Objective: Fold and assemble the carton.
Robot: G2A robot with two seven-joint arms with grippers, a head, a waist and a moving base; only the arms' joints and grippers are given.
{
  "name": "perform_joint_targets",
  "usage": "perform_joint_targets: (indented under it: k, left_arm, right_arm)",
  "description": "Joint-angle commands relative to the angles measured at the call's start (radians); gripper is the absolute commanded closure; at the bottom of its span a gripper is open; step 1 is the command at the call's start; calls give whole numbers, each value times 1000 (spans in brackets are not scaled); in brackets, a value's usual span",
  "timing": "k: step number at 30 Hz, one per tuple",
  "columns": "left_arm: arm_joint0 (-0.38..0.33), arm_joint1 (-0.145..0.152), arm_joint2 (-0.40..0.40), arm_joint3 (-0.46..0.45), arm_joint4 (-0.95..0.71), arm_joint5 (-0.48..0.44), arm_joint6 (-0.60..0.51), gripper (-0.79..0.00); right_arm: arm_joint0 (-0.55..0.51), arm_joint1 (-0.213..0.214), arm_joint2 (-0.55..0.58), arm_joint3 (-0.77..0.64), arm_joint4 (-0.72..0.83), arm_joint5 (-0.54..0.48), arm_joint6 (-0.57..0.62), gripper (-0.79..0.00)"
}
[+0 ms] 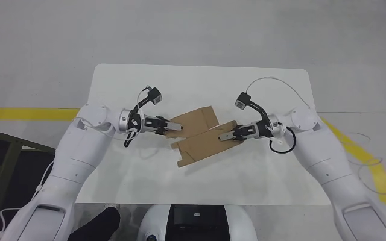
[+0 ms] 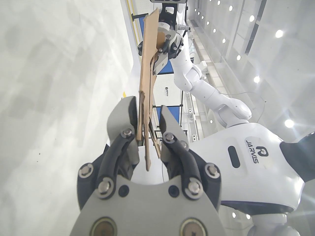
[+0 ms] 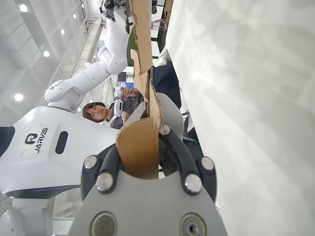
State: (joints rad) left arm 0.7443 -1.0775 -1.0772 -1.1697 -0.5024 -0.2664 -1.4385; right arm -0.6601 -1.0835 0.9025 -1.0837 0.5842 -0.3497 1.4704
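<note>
A flat brown carton (image 1: 199, 135) hangs above the white table (image 1: 120, 84), stretched between both arms. My left gripper (image 1: 175, 126) is open around its left edge; in the left wrist view the fingers (image 2: 130, 114) stand either side of the folded cardboard (image 2: 147, 62). At the opposite edge my right gripper (image 1: 224, 136) is shut on the carton, and it can also be seen far off, the right gripper (image 2: 154, 66) clamping that end. A bent flap (image 3: 139, 146) covers most of the right jaws; the sheet (image 3: 141, 25) runs edge-on toward the left gripper (image 3: 123, 15).
A thin white cable (image 1: 283, 84) loops over the table's back right corner. A yellow floor line (image 1: 36, 113) runs past the table on both sides. Bare tabletop lies behind and in front of the carton.
</note>
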Motion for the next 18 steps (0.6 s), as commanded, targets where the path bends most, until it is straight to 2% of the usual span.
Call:
perform_joint_targets:
  k: [1, 18]
  left_arm:
    - [2, 1, -3, 0, -5, 3, 1, -785]
    - [24, 14, -47, -47, -59, 15, -22, -785]
  right_arm:
    - [0, 1, 1, 6, 3, -4, -4, 0]
    - [16, -5, -6, 67, -43, -52, -52, 0]
